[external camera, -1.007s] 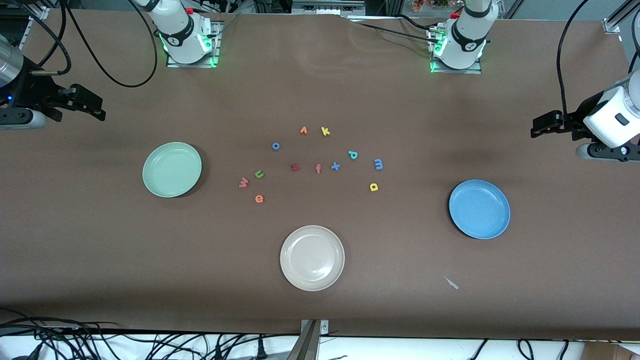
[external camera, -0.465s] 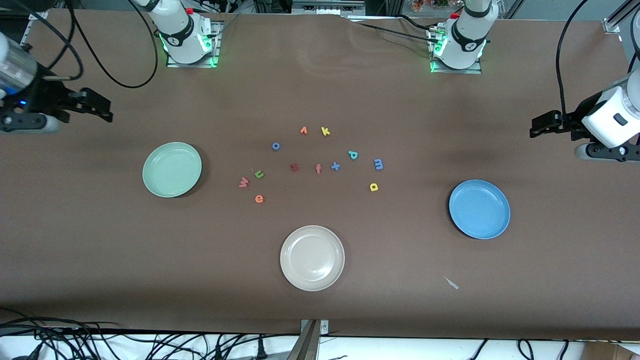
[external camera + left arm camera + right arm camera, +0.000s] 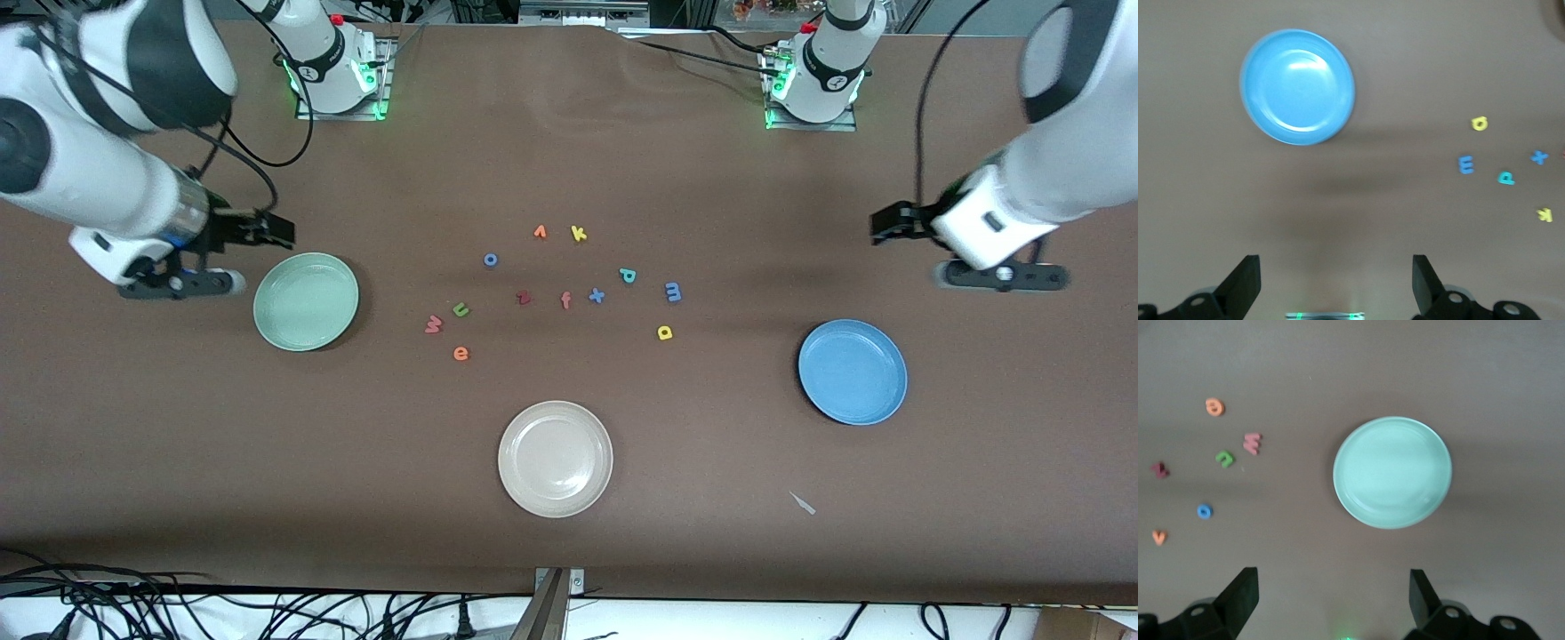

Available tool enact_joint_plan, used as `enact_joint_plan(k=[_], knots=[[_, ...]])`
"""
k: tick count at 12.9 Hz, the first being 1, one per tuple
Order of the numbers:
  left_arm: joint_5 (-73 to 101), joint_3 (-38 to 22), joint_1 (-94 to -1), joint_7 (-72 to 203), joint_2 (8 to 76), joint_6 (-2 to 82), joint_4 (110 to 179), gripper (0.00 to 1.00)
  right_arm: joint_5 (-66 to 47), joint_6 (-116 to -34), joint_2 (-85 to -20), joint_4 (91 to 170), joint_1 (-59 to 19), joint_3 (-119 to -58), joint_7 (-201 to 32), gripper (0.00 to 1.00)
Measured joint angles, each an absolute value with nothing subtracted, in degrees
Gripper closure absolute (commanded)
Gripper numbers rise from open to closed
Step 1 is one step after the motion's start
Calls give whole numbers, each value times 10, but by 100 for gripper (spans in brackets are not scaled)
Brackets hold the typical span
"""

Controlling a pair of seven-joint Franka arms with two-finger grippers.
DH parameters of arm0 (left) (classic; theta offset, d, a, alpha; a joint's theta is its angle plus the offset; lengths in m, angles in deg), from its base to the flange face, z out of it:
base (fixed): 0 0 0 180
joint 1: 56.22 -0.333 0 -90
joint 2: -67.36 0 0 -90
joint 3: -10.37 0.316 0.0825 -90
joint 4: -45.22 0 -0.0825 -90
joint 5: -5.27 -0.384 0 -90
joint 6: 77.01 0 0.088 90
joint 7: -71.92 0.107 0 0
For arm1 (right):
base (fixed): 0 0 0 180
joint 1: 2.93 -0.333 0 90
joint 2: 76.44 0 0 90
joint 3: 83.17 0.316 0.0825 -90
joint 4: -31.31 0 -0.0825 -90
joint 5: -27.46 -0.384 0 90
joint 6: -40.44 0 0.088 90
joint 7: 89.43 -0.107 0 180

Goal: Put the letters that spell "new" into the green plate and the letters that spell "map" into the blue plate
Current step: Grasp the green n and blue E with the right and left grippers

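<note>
The green plate (image 3: 306, 301) and blue plate (image 3: 852, 372) lie at the two ends of a letter cluster. Nearest the green plate are the pinkish w (image 3: 433, 324), green n (image 3: 460, 309) and orange e (image 3: 460, 354). Toward the blue plate are the blue m (image 3: 673, 291), yellow a (image 3: 664, 332) and teal p (image 3: 628, 276). My right gripper (image 3: 277, 231) hangs open and empty over bare table beside the green plate (image 3: 1392, 472). My left gripper (image 3: 885, 223) hangs open and empty over bare table near the blue plate (image 3: 1298, 87).
A beige plate (image 3: 556, 458) sits nearer the front camera than the letters. Other letters lie in the cluster: blue x (image 3: 597, 296), salmon f (image 3: 565, 300), dark red letter (image 3: 524, 298), blue o (image 3: 490, 260), orange v (image 3: 540, 232), yellow k (image 3: 579, 234). A small scrap (image 3: 804, 503) lies near the front edge.
Both arms have swung in from the table's ends toward the middle. The right gripper now sits beside the green plate, the left closer to the blue plate. No letter has moved.
</note>
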State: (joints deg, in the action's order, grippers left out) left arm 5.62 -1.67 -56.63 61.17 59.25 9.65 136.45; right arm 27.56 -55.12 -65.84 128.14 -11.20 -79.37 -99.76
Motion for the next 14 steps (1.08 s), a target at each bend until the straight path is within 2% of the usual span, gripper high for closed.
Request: enact_joint_plan(k=[4, 7, 8, 10, 14], knots=[[57, -94, -558, 487, 556, 174, 1393, 0, 276, -690, -599, 1318, -177, -792, -1205, 0], [57, -132, -555, 419, 547, 306, 1478, 0, 278, -770, -538, 1322, -232, -791, -1370, 1], [57, -142, -550, 395, 544, 350, 1509, 0, 278, -792, -520, 1323, -246, -791, -1413, 7], [56, -147, -522, 356, 531, 406, 1552, 0, 278, -841, -487, 1329, -269, -791, -1499, 24], [-32, -147, -472, 242, 454, 486, 1570, 0, 278, -900, -443, 1339, -285, -791, -1591, 27]])
